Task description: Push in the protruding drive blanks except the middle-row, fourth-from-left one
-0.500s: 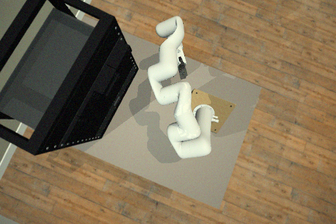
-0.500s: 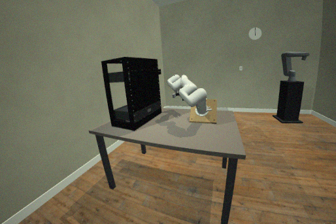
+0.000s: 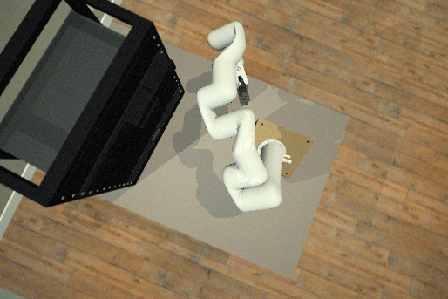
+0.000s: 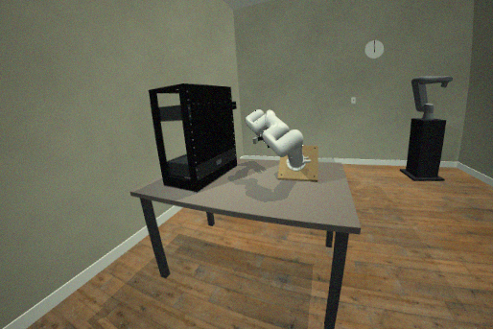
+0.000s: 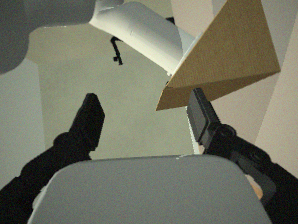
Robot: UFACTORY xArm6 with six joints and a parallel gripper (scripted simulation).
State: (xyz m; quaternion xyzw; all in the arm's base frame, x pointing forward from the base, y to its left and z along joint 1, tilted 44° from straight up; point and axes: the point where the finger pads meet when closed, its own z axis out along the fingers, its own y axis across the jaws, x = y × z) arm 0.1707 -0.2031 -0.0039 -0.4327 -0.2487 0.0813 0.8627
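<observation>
The black rack (image 3: 93, 106) (image 4: 197, 133) stands on the left part of the table. The dark storage chassis front (image 3: 159, 98) (image 4: 213, 127) faces my arm. The single blanks are too dark and small to tell apart; a small part (image 4: 234, 105) juts from the front near the top. My white arm (image 3: 235, 128) (image 4: 280, 138) is folded over its base, apart from the rack. My gripper (image 3: 243, 94) (image 5: 144, 101) is open and empty. It points away from the rack; the wrist view shows the arm's own links, the base plate and the wall.
The arm stands on a tan base plate (image 3: 296, 143) (image 4: 312, 155) (image 5: 235, 55) on the grey table (image 3: 261, 233) (image 4: 269, 199). Grey table surface lies between the rack front and the arm. A second arm on a black pedestal (image 4: 425, 148) stands far off by the wall.
</observation>
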